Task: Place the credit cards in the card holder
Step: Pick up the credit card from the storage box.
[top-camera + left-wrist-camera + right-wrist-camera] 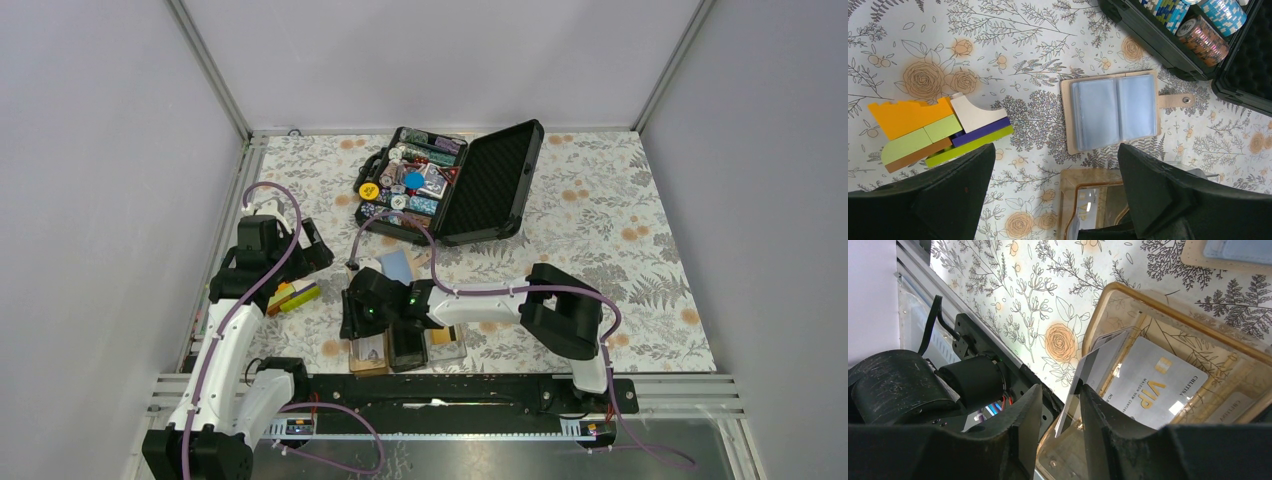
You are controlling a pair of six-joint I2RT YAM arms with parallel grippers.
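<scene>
Edgewise – credit card [1094, 364] between right gripper [1060, 390] jaws

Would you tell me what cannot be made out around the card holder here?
Top view: right end effector overlaps the low clear acrylic card box; cards too small to count.
Right wrist view: unclear whether the fingers pinch the thin striped plastic card standing on edge.
Left wrist view: box cut by bottom edge.

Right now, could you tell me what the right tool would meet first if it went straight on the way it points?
Probably the card box: the right tool points into its brown compartment, straddling a credit card; depth is unclear.
</scene>
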